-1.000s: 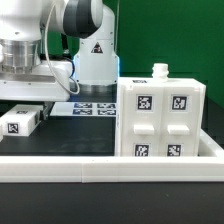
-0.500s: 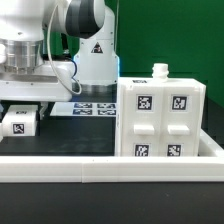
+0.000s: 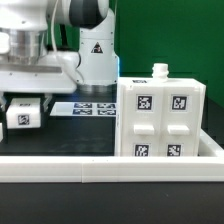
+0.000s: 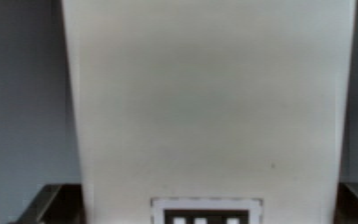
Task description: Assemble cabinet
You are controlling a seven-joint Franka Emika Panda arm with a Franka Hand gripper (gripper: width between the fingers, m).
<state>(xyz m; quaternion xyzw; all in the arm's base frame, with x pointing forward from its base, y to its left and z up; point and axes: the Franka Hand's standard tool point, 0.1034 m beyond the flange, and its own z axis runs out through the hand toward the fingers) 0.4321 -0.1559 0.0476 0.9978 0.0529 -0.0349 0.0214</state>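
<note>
The cabinet body (image 3: 160, 120), a tall white box with several black-and-white tags on its front and a small knob on top, stands at the exterior view's right. My gripper (image 3: 25, 99) is at the exterior view's left, shut on a loose white cabinet piece (image 3: 22, 113) with one tag on its end. In the wrist view that long white piece (image 4: 202, 100) fills the picture. My gripper (image 4: 204, 205) grips it, with dark fingertips (image 4: 51, 203) against both of its long sides, and the tag shows between them.
The marker board (image 3: 95, 108) lies flat on the black table between the piece and the cabinet body. The white robot pedestal (image 3: 96, 55) with a triangle sticker stands behind it. A white rail (image 3: 110, 170) runs along the front.
My gripper and the white piece have shifted slightly toward the exterior view's right, and the piece sits a little higher than before. The cabinet body has not moved.
</note>
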